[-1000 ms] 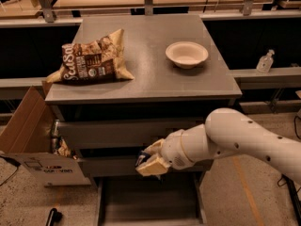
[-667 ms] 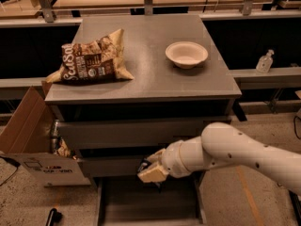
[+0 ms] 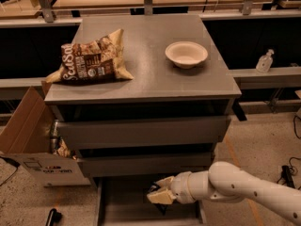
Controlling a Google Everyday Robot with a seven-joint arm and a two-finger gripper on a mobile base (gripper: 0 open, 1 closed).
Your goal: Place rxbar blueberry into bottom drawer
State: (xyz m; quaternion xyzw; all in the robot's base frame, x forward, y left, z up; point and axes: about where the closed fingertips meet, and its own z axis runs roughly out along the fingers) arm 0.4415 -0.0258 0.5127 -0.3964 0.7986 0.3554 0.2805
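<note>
The bottom drawer (image 3: 123, 202) of the grey cabinet is pulled open, and its plain grey floor shows below the two shut drawers. My gripper (image 3: 159, 190) hangs low over the open drawer, just in front of the middle drawer. Its pale fingers (image 3: 164, 181) are closed on the rxbar blueberry (image 3: 154, 189), a small dark bar of which only an edge shows between them. The white arm reaches in from the lower right.
A large brown chip bag (image 3: 89, 60) and a pale bowl (image 3: 186, 54) lie on the cabinet top (image 3: 146, 81). An open cardboard box (image 3: 28, 135) stands left of the cabinet. A clear bottle (image 3: 265, 61) stands on the right ledge. A dark object (image 3: 52, 216) lies on the floor.
My gripper has moved down and a little right with the bar, from the middle drawer's front to just over the open bottom drawer.
</note>
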